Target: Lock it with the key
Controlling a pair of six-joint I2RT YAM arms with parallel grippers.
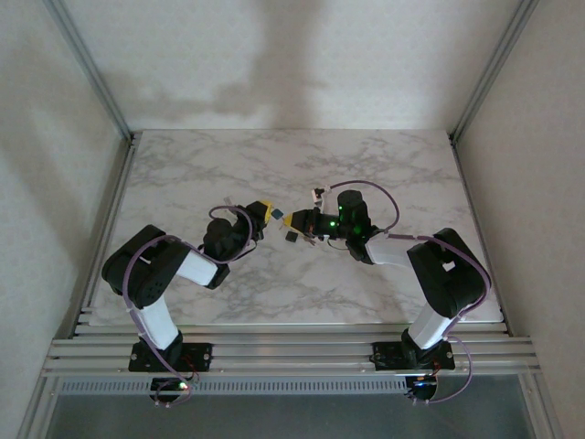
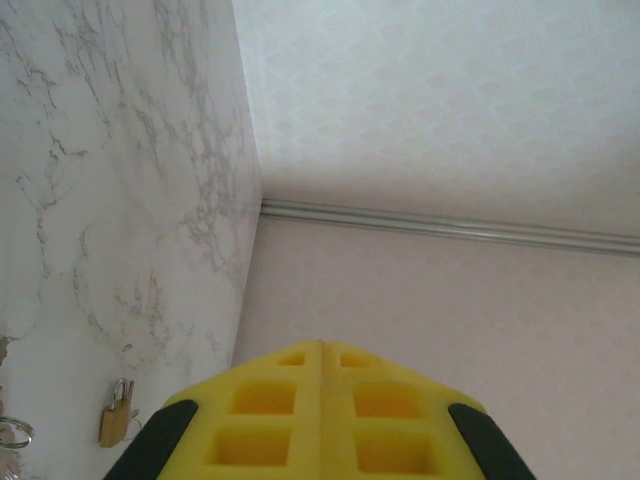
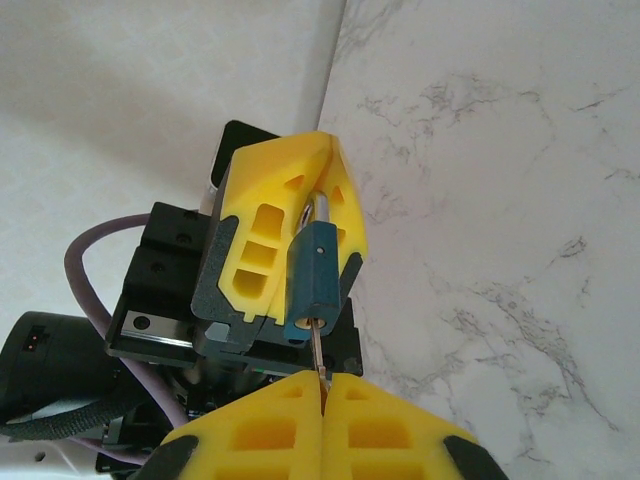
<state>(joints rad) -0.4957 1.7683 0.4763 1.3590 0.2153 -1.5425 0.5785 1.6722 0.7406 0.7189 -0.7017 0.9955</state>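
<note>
Over the middle of the marble table (image 1: 384, 165) the two arms are brought together, tip to tip. The blue padlock (image 3: 315, 275) is held off the table by the left gripper (image 1: 265, 209), and from the right wrist a sliver of silvery shackle can be seen pinched between its yellow fingers (image 3: 255, 235), with the blue body hanging out in front of them. From the left wrist those fingers are seen pressed almost flat together, barely a seam left between them (the padlock itself is hidden behind their tips from there). The key (image 3: 317, 350) is gripped by the right gripper (image 3: 322, 378), its two yellow pads closed tight on the thin metal shaft. The shaft is pointed roughly level into the bottom end of the padlock body, where contact is made at the keyhole. How deep it is seated cannot be told. From above, the blue body is seen wedged between the two sets of yellow fingertips. Off to the side, a small brass padlock (image 2: 115, 418) is seen lying on the marble, with a metal ring (image 2: 12, 432) near it at the picture's edge.
</note>
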